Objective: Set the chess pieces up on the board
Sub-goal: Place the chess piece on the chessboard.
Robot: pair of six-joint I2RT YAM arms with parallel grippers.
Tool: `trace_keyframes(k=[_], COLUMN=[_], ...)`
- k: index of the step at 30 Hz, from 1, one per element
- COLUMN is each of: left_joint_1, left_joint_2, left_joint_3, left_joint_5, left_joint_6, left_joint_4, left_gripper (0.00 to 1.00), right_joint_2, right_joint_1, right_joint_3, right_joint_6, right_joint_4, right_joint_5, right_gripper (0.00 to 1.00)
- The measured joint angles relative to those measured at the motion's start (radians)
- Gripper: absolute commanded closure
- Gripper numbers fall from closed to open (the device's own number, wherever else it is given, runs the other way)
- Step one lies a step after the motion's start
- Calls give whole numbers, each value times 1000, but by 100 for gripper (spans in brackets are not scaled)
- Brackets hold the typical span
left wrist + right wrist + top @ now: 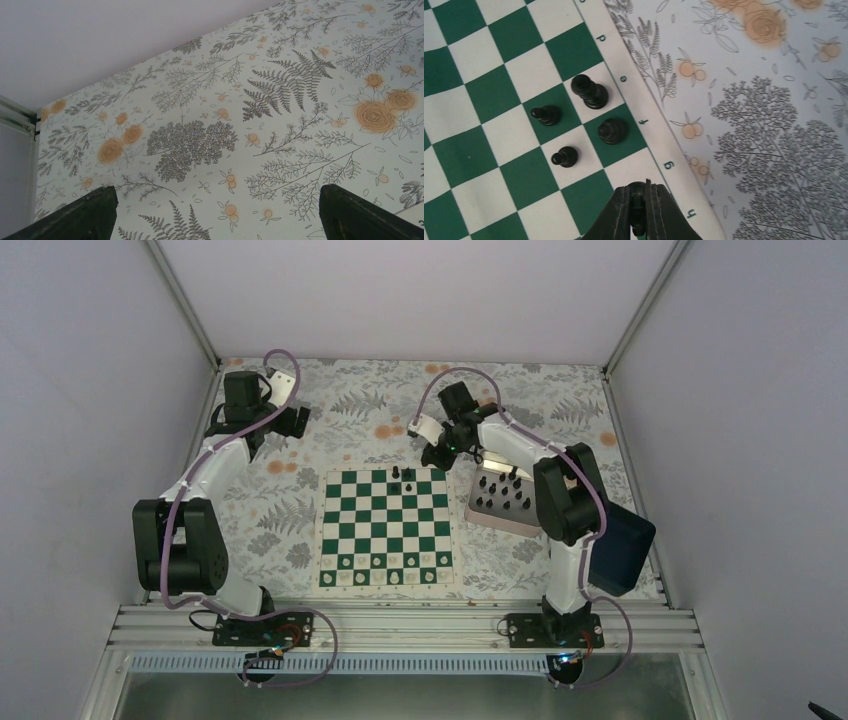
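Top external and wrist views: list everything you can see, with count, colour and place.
board: one, dark green and white, table centre
black chess pieces: four at the board's far edge; several more in the tray
white pieces: count unclear, board's near rows
tray: one, silvery, right of the board
box: one, dark blue, beside the right arm
table cover: one, floral, under everything
left claw: black, open, above the cover, far left
right claw: black, shut, above the board's far right corner
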Motion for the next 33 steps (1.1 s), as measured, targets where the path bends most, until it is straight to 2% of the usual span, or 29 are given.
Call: trace_keyframes(k=[27,32,33], left_joint_1=[0,0,0], left_joint_2=[0,0,0], left_joint_3=[0,0,0], left_joint_5=[0,0,0], left_joint_6=[0,0,0], left_joint_4=[0,0,0], left_gripper=[0,0,0], right_joint_2=[81,80,80], right_joint_1=[36,39,39], right_joint_3=[-50,-64,-66], right_joint_6=[-4,-6,-6], right_joint_4=[69,99,103], right_joint_5=[27,40,41], right_gripper=[96,81,75])
